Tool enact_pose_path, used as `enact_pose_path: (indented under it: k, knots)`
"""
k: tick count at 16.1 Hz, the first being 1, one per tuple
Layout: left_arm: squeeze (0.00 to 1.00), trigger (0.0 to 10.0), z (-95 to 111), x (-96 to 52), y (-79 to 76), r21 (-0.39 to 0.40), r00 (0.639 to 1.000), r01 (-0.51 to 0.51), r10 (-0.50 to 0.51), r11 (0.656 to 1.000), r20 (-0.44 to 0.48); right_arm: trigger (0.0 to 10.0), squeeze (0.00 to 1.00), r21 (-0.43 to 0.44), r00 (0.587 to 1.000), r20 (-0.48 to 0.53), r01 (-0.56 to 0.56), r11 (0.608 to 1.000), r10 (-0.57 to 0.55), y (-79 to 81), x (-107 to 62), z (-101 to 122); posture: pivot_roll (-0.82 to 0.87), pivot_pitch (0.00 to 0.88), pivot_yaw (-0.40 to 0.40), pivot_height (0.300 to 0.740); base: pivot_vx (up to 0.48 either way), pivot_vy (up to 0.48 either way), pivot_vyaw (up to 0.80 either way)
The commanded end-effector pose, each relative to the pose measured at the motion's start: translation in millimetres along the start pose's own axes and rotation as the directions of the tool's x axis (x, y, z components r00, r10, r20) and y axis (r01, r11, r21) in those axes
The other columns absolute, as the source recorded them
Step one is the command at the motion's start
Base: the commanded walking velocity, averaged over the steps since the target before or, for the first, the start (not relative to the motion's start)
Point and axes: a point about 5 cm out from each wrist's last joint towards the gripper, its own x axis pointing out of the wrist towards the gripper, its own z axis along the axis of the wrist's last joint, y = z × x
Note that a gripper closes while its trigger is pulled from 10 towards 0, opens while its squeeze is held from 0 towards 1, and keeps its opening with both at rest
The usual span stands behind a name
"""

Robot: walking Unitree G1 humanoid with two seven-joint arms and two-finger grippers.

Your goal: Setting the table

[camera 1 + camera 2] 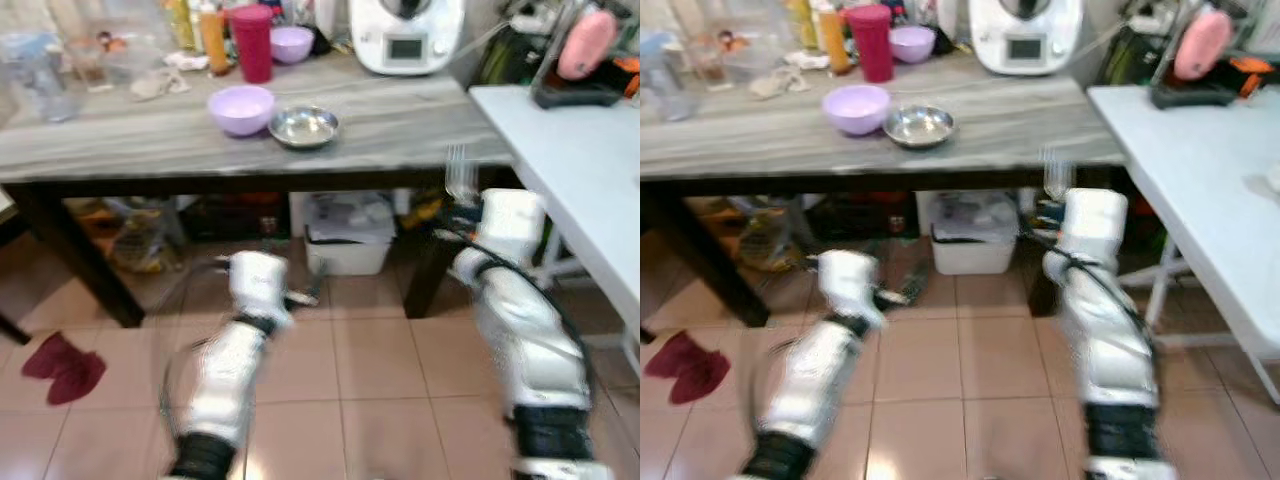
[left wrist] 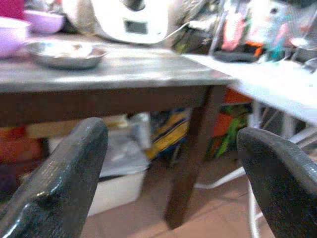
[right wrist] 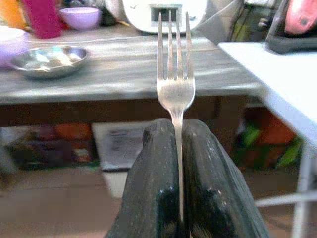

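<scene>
Your right gripper [image 3: 179,148] clamps the fork [image 3: 174,74] tines forward, higher than the wooden table's [image 1: 400,130] front edge. Your left gripper [image 2: 168,163] is held level, a little above table height, its fingers wide apart.

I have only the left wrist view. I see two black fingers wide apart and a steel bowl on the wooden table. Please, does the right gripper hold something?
Observer: Yes, the right gripper is shut on a fork, tines forward.
Operator: Where is that arm?
Observer: In front of the table, near its right end, with the fork well above the table's edge.
Operator: What stands beside the steel bowl?
Observer: A lilac bowl is just left of the steel bowl, and a red tumbler stands behind them.
</scene>
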Motion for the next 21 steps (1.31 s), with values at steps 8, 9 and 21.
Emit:
enact_pose_path:
  k: [8,9,21]
  knots:
    - [0.00,10.0,19,-16.2,47.2,0.137,0.987,-0.160,0.158,0.978,0.027,10.0,0.00,0.001,0.973,0.169,-0.160,0.987,0.158,40.2,-9.9,3,-0.15,0.071,0.039,0.740,0.245,0.000,0.00]
    - [0.00,10.0,21,-18.2,51.9,0.155,0.985,-0.173,0.170,0.973,0.027,10.0,0.00,0.015,0.972,0.174,-0.164,0.986,0.159,45.0,-8.7,2,-0.13,0.069,0.047,0.740,0.000,0.000,0.00]
    - [0.00,10.0,26,-20.6,58.1,0.194,0.977,-0.210,0.210,0.958,0.019,10.0,0.00,0.029,0.952,0.238,-0.202,0.979,0.190,63.0,-4.3,0,-0.11,0.051,0.090,0.740,0.000,0.000,0.18]
